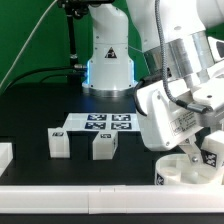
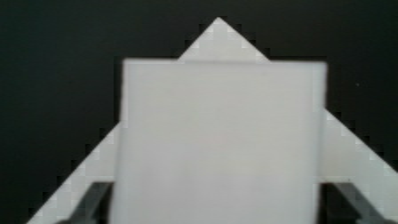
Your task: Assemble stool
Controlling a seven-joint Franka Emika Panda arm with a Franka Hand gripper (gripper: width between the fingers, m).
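Black table [image 1: 30, 115] before a green backdrop [image 1: 30, 40]. The marker board [image 1: 100, 123] is white with black-and-white square tags. The leg at the exterior view's left [image 1: 59, 143] and the leg beside it [image 1: 104, 146] are white, each with a black-and-white tag on top. The seat disc [image 1: 185, 170], border rail [image 1: 70, 192] and arm [image 1: 190, 60] are white; a blue band [image 1: 88, 68] glows on the arm's base. In the wrist view, a blurred plain white block [image 2: 222, 140] stands against black.

seat disc [image 1: 183, 168] at exterior view's right partly hidden by gripper, block and rail, white block [image 2: 222, 140] blurred against lens, pincer [image 2: 214, 208] fingertips cropped, grip unclear, white piece [image 1: 5, 156] cut by exterior view's left edge
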